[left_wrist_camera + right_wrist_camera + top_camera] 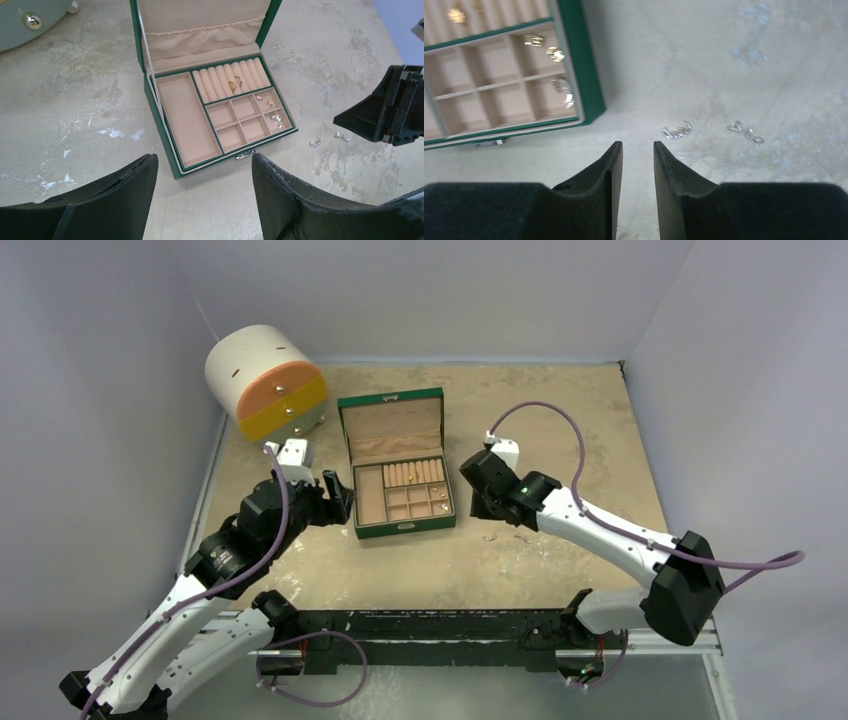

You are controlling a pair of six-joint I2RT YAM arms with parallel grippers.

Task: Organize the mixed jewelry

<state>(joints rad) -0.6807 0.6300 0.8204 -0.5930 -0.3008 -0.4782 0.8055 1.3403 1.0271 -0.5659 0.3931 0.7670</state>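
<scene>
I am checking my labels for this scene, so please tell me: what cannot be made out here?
Silver pieces on the table, right wrist view: blurred, ring or earring unclear.
Jewelry in the green box, top view: too small.
Round container, left wrist view: cut off by the top edge.

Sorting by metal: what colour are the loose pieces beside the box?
Silver loose pieces; right wrist view.

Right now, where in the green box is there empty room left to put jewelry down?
The long compartment is bare, as are the four small squares beside it. The right-hand squares hold pieces; two gold rings sit on the ring rolls.
</scene>
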